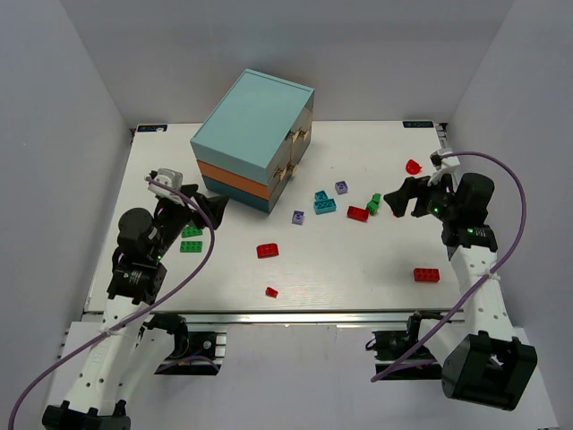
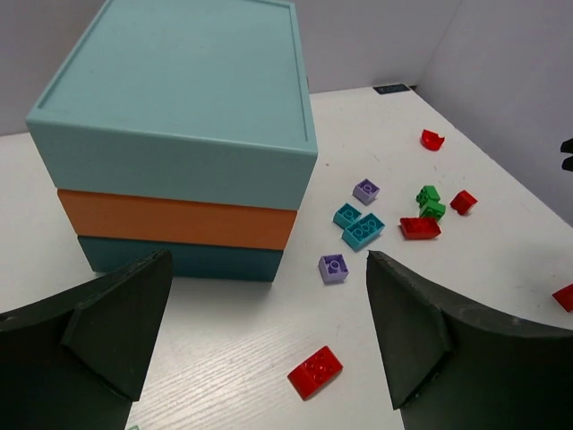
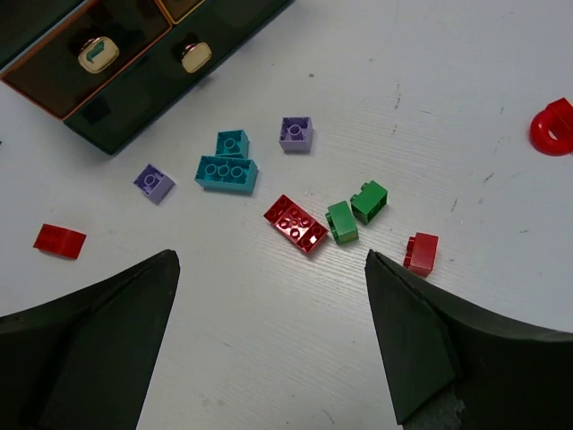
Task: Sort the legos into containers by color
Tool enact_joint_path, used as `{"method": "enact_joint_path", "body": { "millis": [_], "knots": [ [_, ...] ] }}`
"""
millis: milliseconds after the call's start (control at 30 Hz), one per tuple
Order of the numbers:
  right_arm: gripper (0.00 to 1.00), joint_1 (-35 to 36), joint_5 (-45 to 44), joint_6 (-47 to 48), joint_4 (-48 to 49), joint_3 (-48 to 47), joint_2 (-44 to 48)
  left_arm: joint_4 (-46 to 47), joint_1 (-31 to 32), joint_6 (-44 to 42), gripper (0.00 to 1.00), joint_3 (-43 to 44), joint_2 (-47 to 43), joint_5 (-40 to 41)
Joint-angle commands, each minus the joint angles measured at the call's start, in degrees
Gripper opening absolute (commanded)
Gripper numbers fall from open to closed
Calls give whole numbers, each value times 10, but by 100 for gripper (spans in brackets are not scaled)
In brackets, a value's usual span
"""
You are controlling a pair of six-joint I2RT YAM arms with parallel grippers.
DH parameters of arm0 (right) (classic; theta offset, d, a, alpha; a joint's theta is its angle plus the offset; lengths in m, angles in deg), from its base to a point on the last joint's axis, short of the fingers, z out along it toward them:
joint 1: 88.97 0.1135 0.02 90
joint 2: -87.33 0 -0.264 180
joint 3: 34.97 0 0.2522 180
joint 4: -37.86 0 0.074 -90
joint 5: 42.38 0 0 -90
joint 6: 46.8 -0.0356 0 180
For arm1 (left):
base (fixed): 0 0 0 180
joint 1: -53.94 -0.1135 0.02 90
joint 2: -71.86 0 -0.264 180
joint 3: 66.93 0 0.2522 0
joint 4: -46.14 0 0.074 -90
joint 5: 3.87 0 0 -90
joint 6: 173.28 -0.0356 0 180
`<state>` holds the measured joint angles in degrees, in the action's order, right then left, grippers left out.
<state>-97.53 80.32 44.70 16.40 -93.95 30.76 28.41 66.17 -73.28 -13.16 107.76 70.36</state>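
Note:
The chest of containers [image 1: 255,134] has stacked light-teal, orange and blue layers, and its drawer fronts [image 3: 98,54] are shut. Legos lie scattered on the white table [image 1: 358,260]: a red one [image 2: 315,372] below my open left gripper [image 2: 269,264], with lavender [image 2: 333,268] and teal [image 2: 363,229] ones beyond. Two green legos [image 1: 191,238] lie beside the left arm. My right gripper [image 3: 270,260] hangs open and empty above bare table. A flat red lego [image 3: 296,224], two green ones [image 3: 355,211] and a small red one [image 3: 421,253] lie just ahead of it.
White walls enclose the table on three sides. A red curved piece [image 1: 413,167] lies at the far right. Another red brick [image 1: 426,275] and a tiny red one [image 1: 271,291] lie near the front edge. Purple cables loop off both arms.

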Motion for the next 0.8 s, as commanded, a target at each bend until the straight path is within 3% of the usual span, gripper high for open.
{"method": "enact_joint_path", "body": {
  "millis": [0,100,267,367,400,433,500,567,600,633,733,767],
  "knots": [
    [89,-2,46,-1,1,-5,21,-10,2,5,98,5,4,-9],
    [89,1,79,36,44,44,57,-12,2,6,98,5,6,-7],
    [89,18,214,157,98,93,60,-14,2,9,97,6,16,-8],
    [89,56,191,186,78,51,21,-17,2,9,87,9,18,-4],
    [89,79,193,204,78,41,-11,-17,2,8,82,9,17,-4],
    [89,85,183,211,78,14,-30,-19,2,8,61,9,18,-4],
    [89,119,146,163,92,-16,-88,-21,2,7,32,11,21,-3],
    [86,139,139,123,104,-69,-132,-24,2,6,23,13,23,4],
    [81,147,133,106,106,-90,-180,-26,2,5,22,13,28,6],
    [61,162,115,65,108,-138,-230,-31,2,5,26,15,32,13],
    [31,197,98,-9,108,-218,-304,-35,2,3,54,17,36,24],
    [30,202,94,-43,108,-272,-350,-36,2,2,68,17,35,32]
  ]
}}
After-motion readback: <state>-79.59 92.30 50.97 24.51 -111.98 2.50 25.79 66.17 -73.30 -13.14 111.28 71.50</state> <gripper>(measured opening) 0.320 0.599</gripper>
